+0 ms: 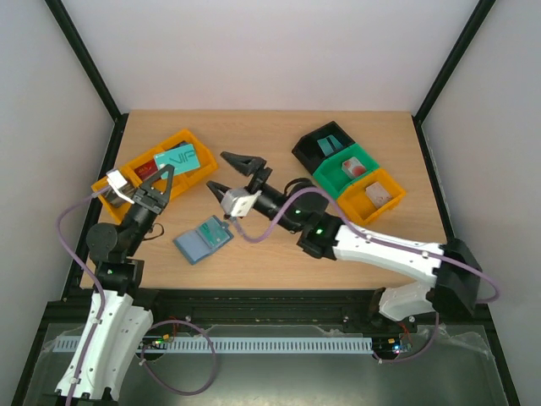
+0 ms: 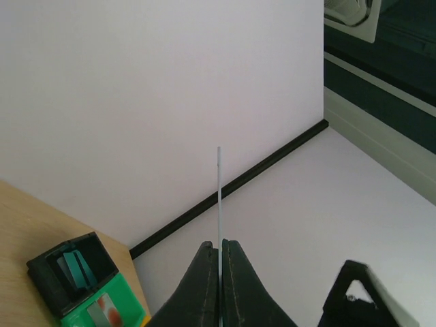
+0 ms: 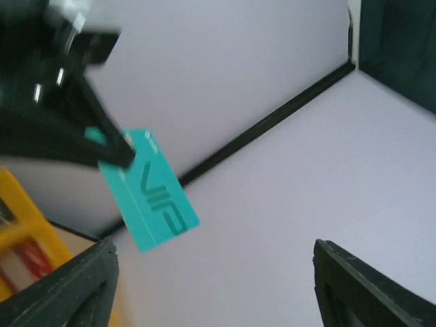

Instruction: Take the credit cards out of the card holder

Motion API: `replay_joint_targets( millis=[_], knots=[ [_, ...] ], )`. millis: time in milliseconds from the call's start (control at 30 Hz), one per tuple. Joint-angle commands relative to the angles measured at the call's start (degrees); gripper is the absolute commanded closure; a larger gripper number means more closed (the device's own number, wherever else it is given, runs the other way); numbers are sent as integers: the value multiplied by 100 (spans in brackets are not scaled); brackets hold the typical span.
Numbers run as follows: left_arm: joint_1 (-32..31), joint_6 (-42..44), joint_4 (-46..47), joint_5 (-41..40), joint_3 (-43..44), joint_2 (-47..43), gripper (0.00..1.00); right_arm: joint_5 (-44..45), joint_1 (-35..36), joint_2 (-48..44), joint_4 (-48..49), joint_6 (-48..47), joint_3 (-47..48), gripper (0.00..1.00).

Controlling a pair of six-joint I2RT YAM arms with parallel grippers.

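Note:
In the top view the blue card holder [image 1: 194,246] lies open on the table, with a teal credit card [image 1: 216,232] on its right half. My left gripper [image 1: 161,176] is raised over the table's left side and shut on another teal credit card [image 1: 180,158] marked VIP. In the left wrist view that card [image 2: 219,197] shows edge-on between the shut fingers of the left gripper [image 2: 220,244]. My right gripper [image 1: 232,175] hangs open above the holder, holding nothing. In its wrist view the right gripper [image 3: 218,279] faces the VIP card [image 3: 153,194] from a distance.
An orange tray [image 1: 127,172] with a red card sits behind the left gripper. At the back right stand a black tray [image 1: 314,150] with teal cards, a green tray [image 1: 336,178] and an orange tray [image 1: 365,205]. The black tray [image 2: 48,262] and green tray [image 2: 82,315] also show in the left wrist view.

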Motion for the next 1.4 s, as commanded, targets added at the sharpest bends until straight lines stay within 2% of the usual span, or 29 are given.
replay_joint_targets(
  millis=[0, 67, 133, 367, 500, 600, 700, 1200, 1367],
  knots=[
    [22, -162, -85, -141, 268, 12, 98, 650, 195, 665, 1533, -4354, -224, 26],
    [27, -148, -17, -108, 267, 11, 97, 671, 248, 1033, 1984, -5254, -215, 31],
    [27, -156, -5, -109, 256, 13, 98, 745, 249, 1387, 2310, -5776, -103, 34],
    [18, -172, -49, -125, 195, -2, 98, 792, 252, 2375, 3200, -6595, 469, 43],
    [22, -167, -106, -147, 158, -39, 97, 882, 252, 2672, 3461, -6762, 661, 52],
    [27, -174, -107, -174, 142, -48, 98, 710, 255, 2615, 3697, -6861, 465, 53],
    [27, -203, -62, -184, 98, -33, 98, 535, 251, 2470, 3839, -6986, 216, 53],
    [94, -295, -188, -215, 14, -13, 98, 96, 315, 2510, 4200, -7183, 229, 53],
    [98, -238, -17, -108, 10, -3, 97, 448, 344, 2571, 3999, -6847, 524, 53]
  ],
)
